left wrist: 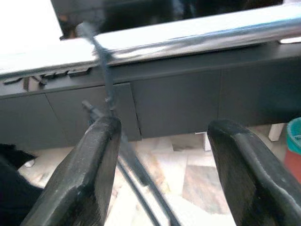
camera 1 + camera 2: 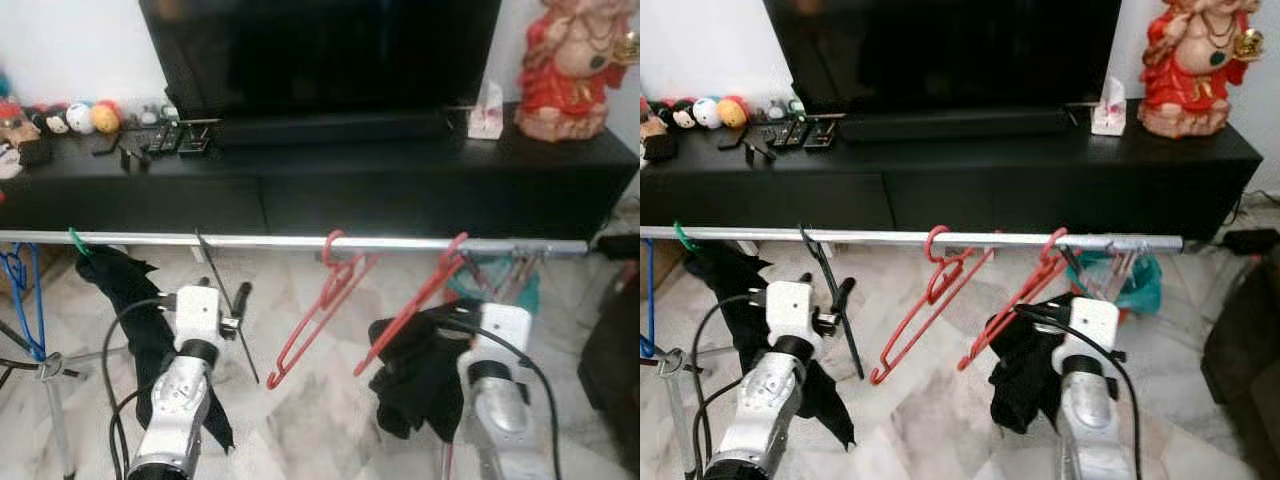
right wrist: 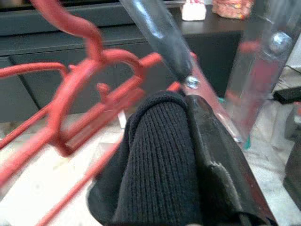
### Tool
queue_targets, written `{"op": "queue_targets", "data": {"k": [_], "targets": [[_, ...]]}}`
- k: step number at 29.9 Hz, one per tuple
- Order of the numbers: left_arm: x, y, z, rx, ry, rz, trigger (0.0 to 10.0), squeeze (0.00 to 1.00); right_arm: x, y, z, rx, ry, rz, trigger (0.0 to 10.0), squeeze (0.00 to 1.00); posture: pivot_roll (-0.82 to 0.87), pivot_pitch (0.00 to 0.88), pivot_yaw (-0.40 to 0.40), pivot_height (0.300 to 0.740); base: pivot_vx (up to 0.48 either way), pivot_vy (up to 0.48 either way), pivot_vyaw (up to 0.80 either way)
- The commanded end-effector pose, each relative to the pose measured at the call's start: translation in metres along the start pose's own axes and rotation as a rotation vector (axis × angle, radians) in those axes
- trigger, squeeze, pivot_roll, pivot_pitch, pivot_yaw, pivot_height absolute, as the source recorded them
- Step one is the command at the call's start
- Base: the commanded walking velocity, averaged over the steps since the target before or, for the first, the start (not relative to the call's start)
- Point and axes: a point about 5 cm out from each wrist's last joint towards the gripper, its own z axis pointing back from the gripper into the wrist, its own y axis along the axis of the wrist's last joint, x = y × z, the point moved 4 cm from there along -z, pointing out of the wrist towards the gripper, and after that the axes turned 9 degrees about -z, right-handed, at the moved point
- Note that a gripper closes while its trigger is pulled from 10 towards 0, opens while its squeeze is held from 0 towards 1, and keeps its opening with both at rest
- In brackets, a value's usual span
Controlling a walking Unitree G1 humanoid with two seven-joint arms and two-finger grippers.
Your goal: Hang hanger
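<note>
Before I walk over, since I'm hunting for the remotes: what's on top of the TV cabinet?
Remotes, plush toys, the TV, a tissue box and a red statue. Behind the TV is hidden.

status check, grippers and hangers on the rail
Left gripper open, one finger against black hanger hooked on rail. Right gripper shut on black cloth beside red hanger, which is hooked on rail. Second red hanger hangs between.
</note>
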Motion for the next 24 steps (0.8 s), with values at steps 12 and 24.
{"op": "queue_targets", "data": {"k": [12, 24], "targets": [[-0.004, -0.004, -0.024, -0.193, -0.039, 0.14, 10.0, 0.0, -0.013, 0.004, -0.002, 0.005, 0.041, -0.015, 10.0, 0.0, -0.13, 0.0, 0.064, 0.74, 0.0, 0.0, 0.0], [-0.017, -0.001, -0.051, -0.279, 0.01, 0.192, 10.0, 0.0, -0.015, 0.002, -0.002, -0.003, 0.046, -0.022, 10.0, 0.0, -0.13, 0.0, 0.074, 0.74, 0.0, 0.0, 0.0]]}}
